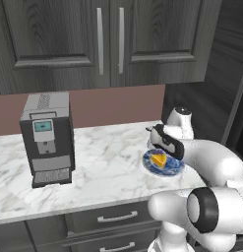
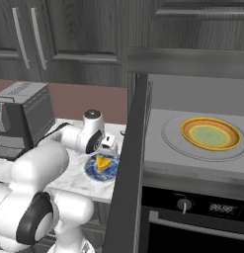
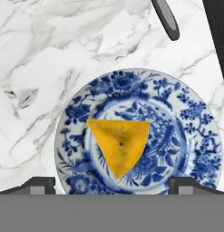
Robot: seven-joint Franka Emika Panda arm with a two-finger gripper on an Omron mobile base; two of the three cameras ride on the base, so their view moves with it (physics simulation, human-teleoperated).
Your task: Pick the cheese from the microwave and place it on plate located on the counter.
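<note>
You see the cheese (image 3: 120, 146) lying flat at the centre of the blue-and-white plate (image 3: 186, 113), which sits on the marble worktop (image 3: 45, 59) in the lower right of the left base view. Your end effector (image 3: 112, 185) hangs just above the plate with its fingertips (image 3: 40, 185) spread wide to either side of the wedge, gripping nothing. In the right base view, the microwave (image 2: 192, 148) stands open at right, a yellow-rimmed plate (image 2: 211, 133) on its turntable. A coffee machine (image 1: 46, 138) stands at left on the worktop.

The white arm (image 1: 211, 162) bends forward and down, wrist pointing downward, jaws spread wide (both tips apart, nothing between them).
</note>
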